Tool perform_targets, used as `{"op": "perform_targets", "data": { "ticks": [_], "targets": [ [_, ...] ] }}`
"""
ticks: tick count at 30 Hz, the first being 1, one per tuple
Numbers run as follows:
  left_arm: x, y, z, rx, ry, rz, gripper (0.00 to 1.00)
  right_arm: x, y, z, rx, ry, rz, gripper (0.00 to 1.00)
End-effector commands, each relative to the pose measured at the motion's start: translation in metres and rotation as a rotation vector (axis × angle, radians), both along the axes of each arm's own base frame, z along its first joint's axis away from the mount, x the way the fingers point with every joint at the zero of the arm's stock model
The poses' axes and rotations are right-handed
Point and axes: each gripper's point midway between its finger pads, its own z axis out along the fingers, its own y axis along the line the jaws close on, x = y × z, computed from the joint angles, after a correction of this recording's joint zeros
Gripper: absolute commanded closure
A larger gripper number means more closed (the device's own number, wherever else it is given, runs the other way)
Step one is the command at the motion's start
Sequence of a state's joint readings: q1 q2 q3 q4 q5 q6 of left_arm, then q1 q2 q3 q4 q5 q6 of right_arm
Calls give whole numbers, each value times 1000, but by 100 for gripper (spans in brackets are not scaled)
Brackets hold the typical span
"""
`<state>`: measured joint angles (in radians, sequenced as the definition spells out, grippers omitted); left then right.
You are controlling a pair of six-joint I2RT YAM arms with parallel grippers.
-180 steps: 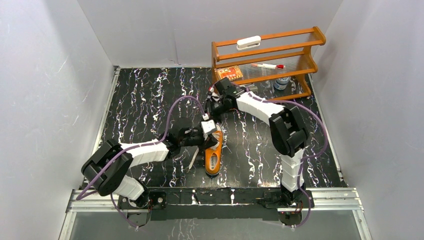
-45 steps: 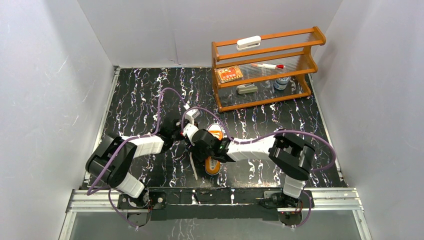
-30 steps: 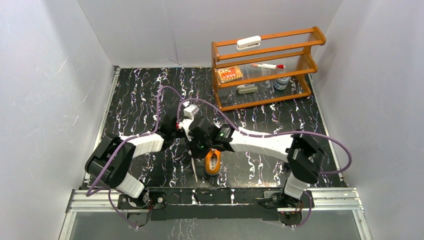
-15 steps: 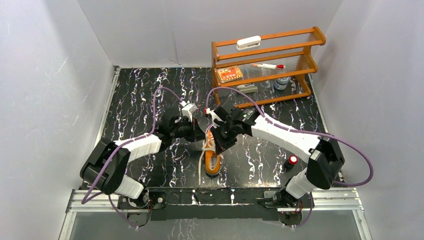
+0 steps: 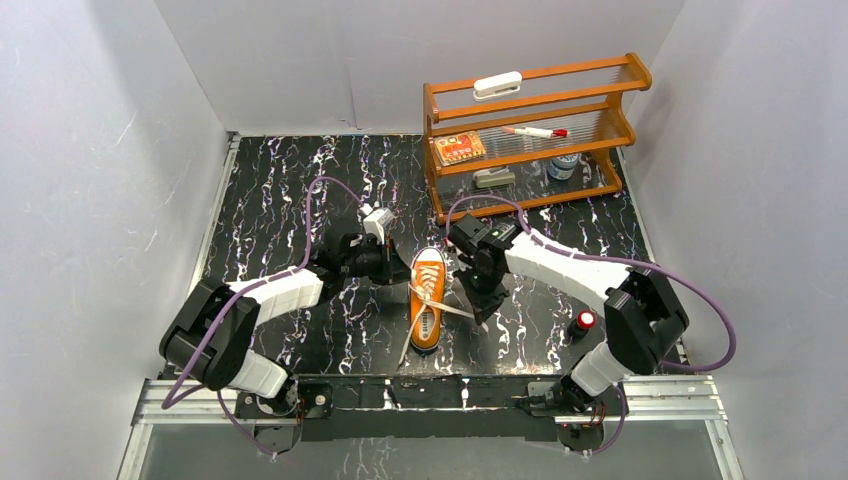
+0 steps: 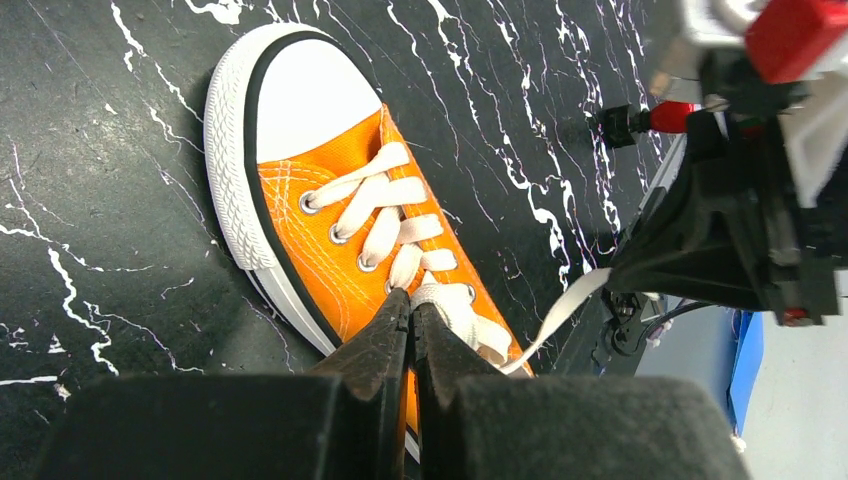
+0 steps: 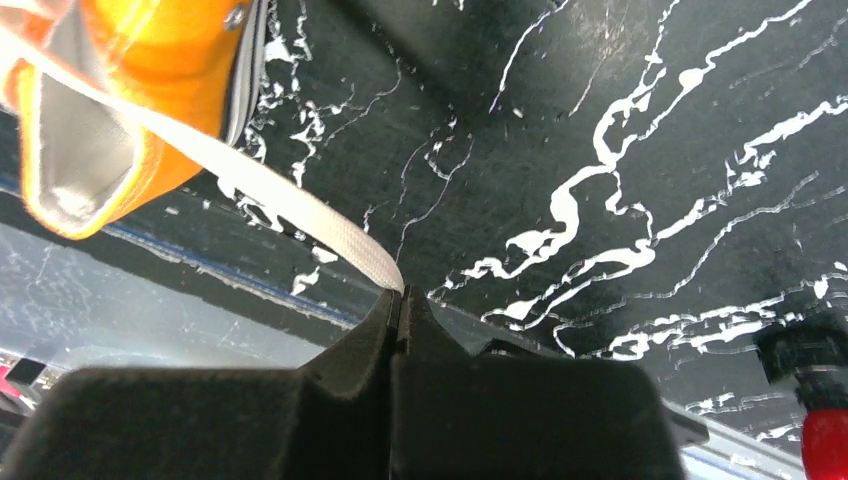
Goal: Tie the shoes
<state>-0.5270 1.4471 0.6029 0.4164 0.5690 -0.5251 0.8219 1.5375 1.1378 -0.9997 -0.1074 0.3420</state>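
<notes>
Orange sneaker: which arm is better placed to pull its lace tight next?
Probably the right. The right gripper is shut on the white lace, which stretches out from the orange sneaker. The left gripper is shut by the top eyelets, too close in to pull; whether it pinches lace is unclear.

**Orange sneaker, one lace drawn sideways**

The small orange canvas low-top sneaker (image 5: 428, 312) stands upright between the left gripper (image 5: 397, 270) and the right gripper (image 5: 484, 308). One white lace (image 7: 290, 205) runs straight into the right gripper's closed tips.
</notes>
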Motion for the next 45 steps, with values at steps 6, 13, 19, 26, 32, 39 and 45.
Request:
{"op": "perform_targets", "data": {
  "ticks": [6,13,19,26,32,39,45],
  "targets": [
    [-2,-5,16,-26,-3,-19,100,24,54,18,358,-161,209,67],
    [-9,-4,17,-22,17,-25,100,48,99,51,661,-442,421,48],
    [-12,-3,18,-17,14,-26,100,47,111,28,662,-386,504,52],
    [-12,-3,19,-10,17,-36,100,39,103,16,654,-382,513,53],
    [-14,-2,18,5,16,-50,100,35,97,18,650,-396,501,52],
    [-14,-1,18,6,18,-46,100,31,94,9,639,-360,495,56],
    [-13,-1,20,8,15,-44,100,29,97,5,653,-338,481,61]
  ]
}}
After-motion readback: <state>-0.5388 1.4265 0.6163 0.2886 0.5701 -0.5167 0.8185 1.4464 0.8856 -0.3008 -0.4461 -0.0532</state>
